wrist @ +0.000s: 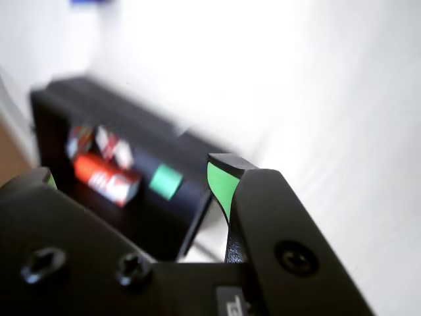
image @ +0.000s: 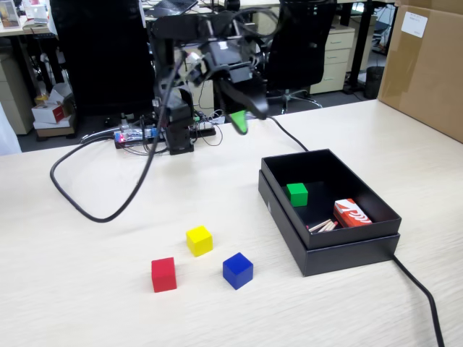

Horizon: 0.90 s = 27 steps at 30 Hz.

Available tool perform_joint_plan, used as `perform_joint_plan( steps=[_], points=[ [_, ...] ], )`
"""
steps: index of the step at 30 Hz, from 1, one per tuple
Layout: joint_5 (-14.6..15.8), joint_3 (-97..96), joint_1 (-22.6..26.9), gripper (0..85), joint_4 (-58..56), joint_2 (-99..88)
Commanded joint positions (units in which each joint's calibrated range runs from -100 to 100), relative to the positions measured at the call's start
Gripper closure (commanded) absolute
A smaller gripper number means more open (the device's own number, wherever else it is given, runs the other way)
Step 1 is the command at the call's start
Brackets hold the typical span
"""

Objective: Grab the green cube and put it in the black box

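The green cube [image: 296, 194] rests on the floor of the black box [image: 329, 249], near its left wall, in the fixed view. The wrist view shows the cube [wrist: 165, 182] blurred inside the box [wrist: 59, 105]. My gripper [image: 246, 116] hangs in the air behind and to the left of the box, well above the table, apart from the cube. In the wrist view the gripper [wrist: 135, 174] is open, its green-lined fingertips [wrist: 222, 184] stand wide apart and nothing is between them.
A red and white packet [image: 351, 213] and some sticks lie in the box's right part. Yellow [image: 199, 240], red [image: 163, 274] and blue [image: 237, 270] cubes sit on the table left of the box. A brown carton [image: 427, 65] stands at the right. Black cables [image: 416, 285] cross the table.
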Motion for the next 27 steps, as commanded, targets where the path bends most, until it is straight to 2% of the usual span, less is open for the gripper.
perform_joint_plan(
  steps=[1,5,12,17,27],
  points=[
    [-4.25,-5.22,-3.47,38.6,5.09,-10.47],
    [-5.18,-18.63,-6.20,37.6,7.25,-19.76],
    [-2.59,-36.31,-6.84,35.2,8.80,-32.27],
    [-2.54,-48.55,-7.57,35.4,18.65,-38.69],
    [-3.13,-67.41,-8.74,35.2,39.04,-38.92]
  ],
)
